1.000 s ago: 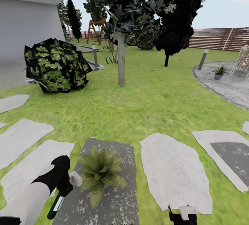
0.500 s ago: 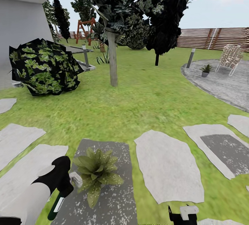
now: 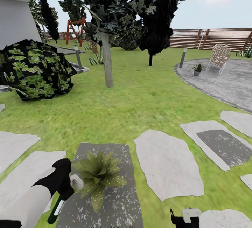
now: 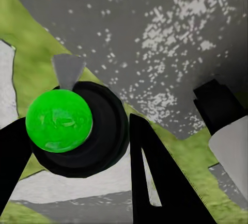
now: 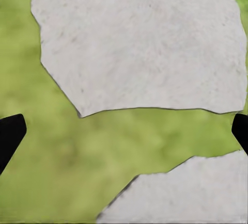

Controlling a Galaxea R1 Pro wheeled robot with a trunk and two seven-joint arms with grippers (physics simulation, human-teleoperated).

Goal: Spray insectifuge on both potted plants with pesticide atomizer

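- 2 potted plants show in the head view: the near plant sits on a dark speckled stepping stone just beside the left gripper, and the far plant stands on the round paved patio, well apart from both grippers.
- The left gripper is closed around the spray bottle, whose dark green body with a white strip hangs below the fingers while its pale trigger head pokes out toward the near plant's leaves.
- In the left wrist view the bottle sits between the black fingers, seen end-on as a dark round shape with a bright green ball in front; past the fingertips lies the speckled dark stone.
- The right gripper hangs low at the head view's bottom edge; in the right wrist view its 2 fingertips stand wide apart with nothing between them, over grass and pale stepping stones.
- Beyond the near plant, lawn runs to a tree trunk, a leafy dark bush, a grey bollard lamp, a lawn chair beside the far plant, and a slatted wooden fence.
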